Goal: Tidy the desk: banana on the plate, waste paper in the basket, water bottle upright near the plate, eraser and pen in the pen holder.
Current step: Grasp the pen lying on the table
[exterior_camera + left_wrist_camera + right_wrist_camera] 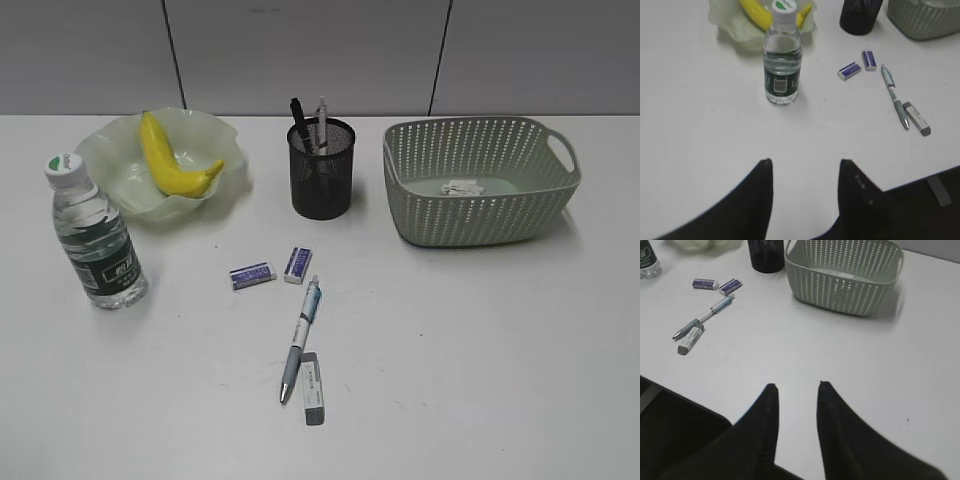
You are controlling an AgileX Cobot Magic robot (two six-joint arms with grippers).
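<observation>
On the white table (480, 360), the basket (480, 180) sits far right with waste paper (463, 187) inside. The banana (170, 160) lies in the plate (110, 170) far left, the water bottle (95, 235) upright just beside it. A pen (300, 338) and erasers (252, 275) lie near the pen holder (322, 170). The left gripper (806, 162) and right gripper (797, 386) hover, fingers apart, holding nothing.

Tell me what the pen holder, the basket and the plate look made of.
Pen holder: seemingly black metal wire mesh, matte; pens show through it.
Basket: sage-green moulded plastic, probably, with regular perforations and cut-out handles.
Plate: pale green, translucent and ruffled; plastic or glass, unclear.
</observation>
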